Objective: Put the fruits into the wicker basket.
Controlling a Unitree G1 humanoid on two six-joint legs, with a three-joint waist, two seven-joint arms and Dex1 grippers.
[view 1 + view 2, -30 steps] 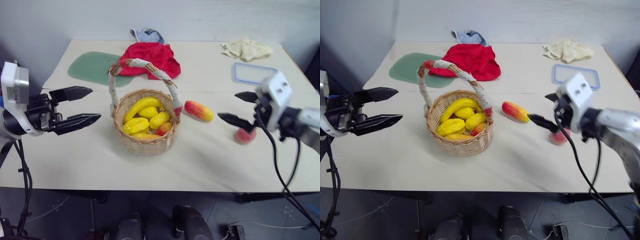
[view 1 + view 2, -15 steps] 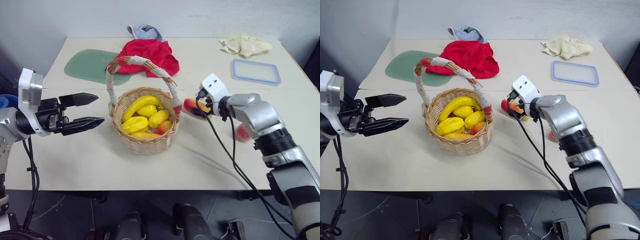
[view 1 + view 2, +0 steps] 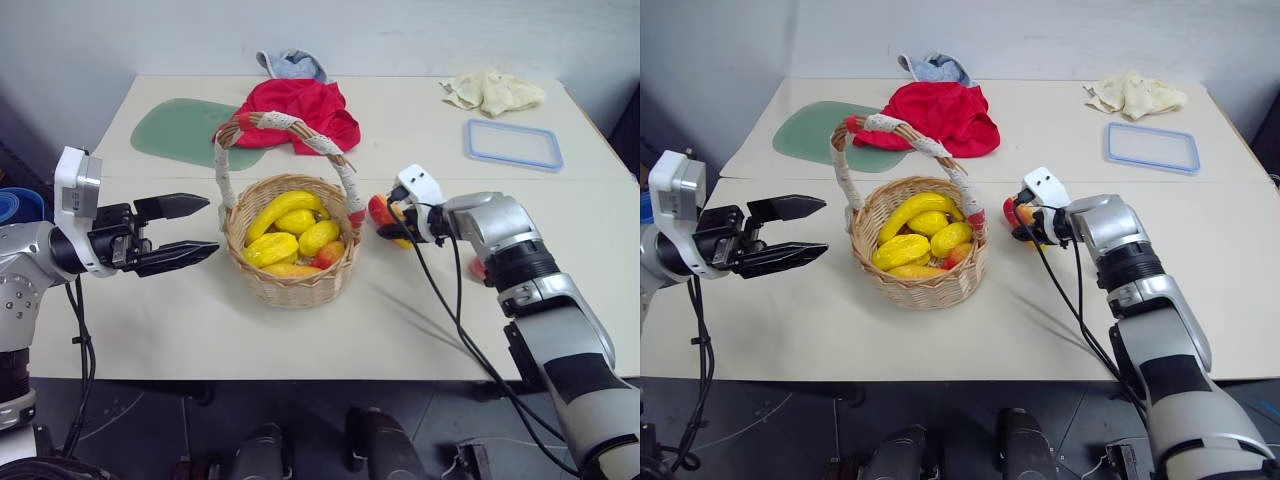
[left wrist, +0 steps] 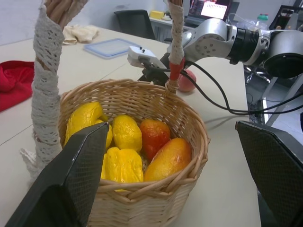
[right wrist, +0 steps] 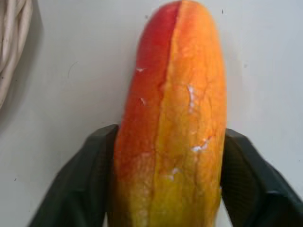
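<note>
The wicker basket (image 3: 290,285) stands mid-table, its arched handle (image 3: 275,124) wrapped in white, with yellow fruits and a reddish one inside. Just right of it lies the red-to-yellow mango-like fruit (image 3: 383,214) on the table. My right gripper (image 3: 390,220) is shut on it, and its fingers (image 5: 90,179) press both sides of the mango (image 5: 173,123). The pink peach (image 4: 185,81) rests on the table further right and is mostly hidden behind my right forearm in the head views. Left of the basket my left gripper (image 3: 212,225) hovers open, holding nothing.
A red cloth (image 3: 295,110) and a green mat (image 3: 175,130) lie behind the basket. A blue-grey cloth (image 3: 292,65) is at the far edge. A blue-rimmed lid (image 3: 513,143) and a beige rag (image 3: 495,92) are at the back right.
My right gripper came in from the right, past the peach, to the mango and closed from wide open onto it. The left gripper has stayed about where it was.
</note>
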